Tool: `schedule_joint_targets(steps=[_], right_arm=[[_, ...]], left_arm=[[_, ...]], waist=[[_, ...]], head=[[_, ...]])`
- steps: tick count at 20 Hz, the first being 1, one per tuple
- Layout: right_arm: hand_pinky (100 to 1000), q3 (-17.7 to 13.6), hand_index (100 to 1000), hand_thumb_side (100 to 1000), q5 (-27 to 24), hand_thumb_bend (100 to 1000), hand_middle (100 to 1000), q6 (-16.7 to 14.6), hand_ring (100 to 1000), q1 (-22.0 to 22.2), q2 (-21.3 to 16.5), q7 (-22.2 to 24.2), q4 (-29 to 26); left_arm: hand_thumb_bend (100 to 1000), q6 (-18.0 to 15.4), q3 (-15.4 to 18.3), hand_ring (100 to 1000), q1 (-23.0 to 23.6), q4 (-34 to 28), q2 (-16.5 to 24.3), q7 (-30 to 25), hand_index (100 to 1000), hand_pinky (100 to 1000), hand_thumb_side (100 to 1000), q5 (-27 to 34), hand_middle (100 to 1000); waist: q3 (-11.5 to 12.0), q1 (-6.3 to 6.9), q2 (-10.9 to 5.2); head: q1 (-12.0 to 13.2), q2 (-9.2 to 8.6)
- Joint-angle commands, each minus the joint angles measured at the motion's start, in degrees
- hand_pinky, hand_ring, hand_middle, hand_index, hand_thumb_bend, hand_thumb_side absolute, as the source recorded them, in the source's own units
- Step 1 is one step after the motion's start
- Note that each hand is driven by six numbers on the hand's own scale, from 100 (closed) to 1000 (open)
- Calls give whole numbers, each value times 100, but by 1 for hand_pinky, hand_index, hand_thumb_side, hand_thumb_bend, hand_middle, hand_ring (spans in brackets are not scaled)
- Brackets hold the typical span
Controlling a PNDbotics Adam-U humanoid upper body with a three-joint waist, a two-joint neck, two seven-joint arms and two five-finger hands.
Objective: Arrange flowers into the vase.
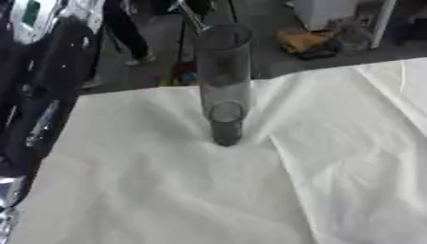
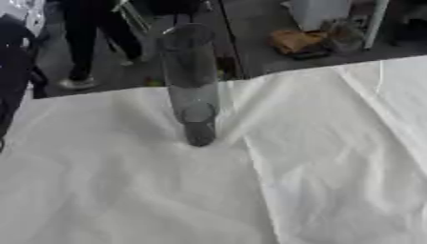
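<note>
Left eye view: we read no brand, label or writing anywhere. The vase [image 1: 223, 86] is a tall clear glass cylinder, greyish, standing upright on the desk [image 1: 167, 190] near its far edge, about mid-width; we see nothing inside it. The desk wears a white cloth [image 1: 333, 143] with creases fanning out from the vase's base. Our left arm [image 1: 37, 109], black with silver parts, runs down the left edge; its hand is not shown, so we cannot tell whether fingers are apart or together. Right eye view: same vase [image 2: 190, 81], upright, left of centre, base on the cloth. Neither hand shows here; the right hand shows in neither view.
</note>
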Motion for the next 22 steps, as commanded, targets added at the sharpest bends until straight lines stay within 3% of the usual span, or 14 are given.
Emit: schedule_joint_targets(steps=[1, 11, 22], right_arm=[[871, 9, 881, 1000, -53, 100, 766, 10, 868, -83, -41, 55, -93], [872, 46, 883, 1000, -142, 100, 766, 4, 868, -104, -23, 138, -93], [873, 96, 886, 1000, -228, 100, 766, 44, 869, -72, 55, 263, -93]], left_arm=[[100, -29, 25, 100, -147, -33, 114, -47, 100, 100, 449, -156, 100], [100, -203, 57, 100, -108, -249, 267, -20, 100, 100, 404, -810, 100], [100, -130, 100, 100, -117, -459, 182, 243, 100, 100, 399, -1394, 100]], waist=[[-11, -40, -91], [-88, -45, -39], [-107, -109, 18]], head=[[9, -63], [96, -195], [215, -227]])
